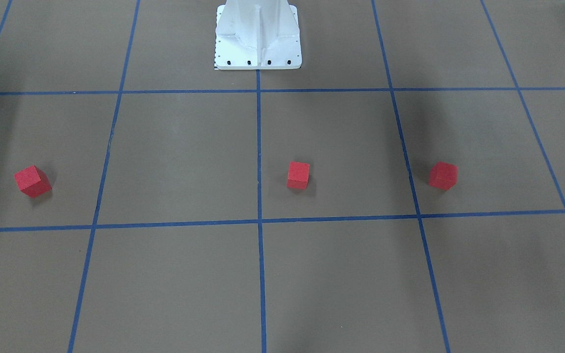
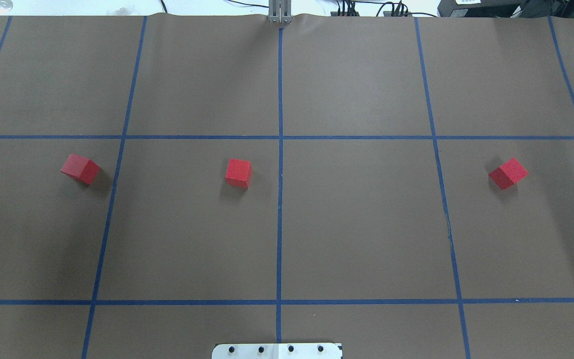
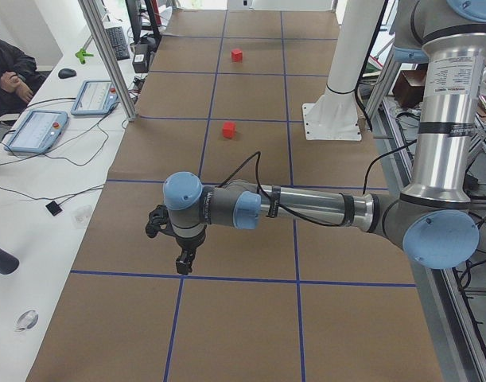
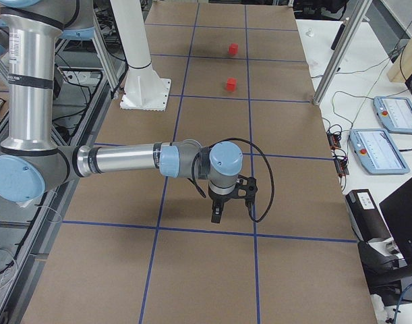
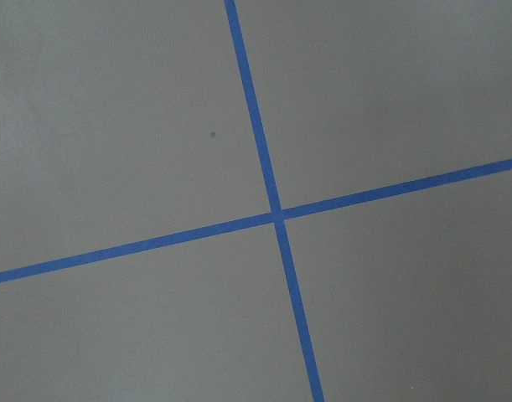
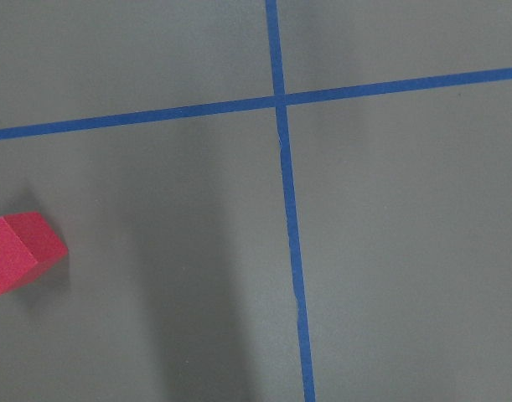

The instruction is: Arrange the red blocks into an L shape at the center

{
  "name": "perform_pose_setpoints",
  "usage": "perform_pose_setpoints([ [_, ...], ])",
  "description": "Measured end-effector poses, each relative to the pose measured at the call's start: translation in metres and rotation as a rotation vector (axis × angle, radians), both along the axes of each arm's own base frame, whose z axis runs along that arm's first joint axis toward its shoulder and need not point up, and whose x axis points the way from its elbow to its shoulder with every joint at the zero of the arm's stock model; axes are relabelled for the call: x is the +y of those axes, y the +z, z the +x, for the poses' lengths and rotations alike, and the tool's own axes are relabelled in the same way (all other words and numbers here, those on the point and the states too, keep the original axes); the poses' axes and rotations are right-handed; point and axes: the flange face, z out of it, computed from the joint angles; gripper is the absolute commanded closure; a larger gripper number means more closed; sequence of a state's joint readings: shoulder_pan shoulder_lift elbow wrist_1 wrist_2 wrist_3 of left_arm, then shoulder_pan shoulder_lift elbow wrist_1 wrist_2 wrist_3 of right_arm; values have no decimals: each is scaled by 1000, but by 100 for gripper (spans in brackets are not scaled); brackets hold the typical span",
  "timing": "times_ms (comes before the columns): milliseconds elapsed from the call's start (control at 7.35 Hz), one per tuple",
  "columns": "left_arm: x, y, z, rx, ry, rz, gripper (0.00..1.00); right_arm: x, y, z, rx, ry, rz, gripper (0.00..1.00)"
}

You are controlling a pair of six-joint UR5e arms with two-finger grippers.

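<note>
Three red blocks lie apart in a row on the brown gridded surface: one at the left point(image 2: 80, 169), one just left of the middle tape line point(image 2: 238, 172), one at the right point(image 2: 508, 173). The center crossing point(image 2: 280, 137) is bare. The front view shows the same blocks point(image 1: 33, 181), point(image 1: 298, 175), point(image 1: 443, 175). My left gripper point(image 3: 181, 265) hangs over the table's left end. My right gripper point(image 4: 216, 216) hangs over the right end, with one block point(image 6: 21, 251) in its wrist view. Both grippers show only in the side views, so I cannot tell whether they are open or shut.
The white robot base plate point(image 2: 277, 350) stands at the near edge on the middle line. Side tables hold tablets point(image 3: 36, 131) and cables beyond an aluminium post point(image 3: 107, 56). A seated person point(image 3: 4, 72) is at the far left.
</note>
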State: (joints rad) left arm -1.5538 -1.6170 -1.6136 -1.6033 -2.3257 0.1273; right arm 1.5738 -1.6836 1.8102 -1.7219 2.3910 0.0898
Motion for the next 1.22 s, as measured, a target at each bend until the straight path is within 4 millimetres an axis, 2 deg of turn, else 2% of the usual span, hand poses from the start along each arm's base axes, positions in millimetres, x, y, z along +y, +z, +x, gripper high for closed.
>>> perform_pose_setpoints([
  [408,-1,-3,0,0,0,6,0,-3,-2,0,0,-4,19,1],
  [680,-5,-16,2,1,2,30,0,-4,-1,0,-3,-5,28,1],
  [1089,-19,-65,22,22,-8,205,0,-4,-2,-1,-6,-7,31,1],
  [1225,-23,-90,37,39,-20,259,0,-5,-2,-2,-6,-9,32,1],
])
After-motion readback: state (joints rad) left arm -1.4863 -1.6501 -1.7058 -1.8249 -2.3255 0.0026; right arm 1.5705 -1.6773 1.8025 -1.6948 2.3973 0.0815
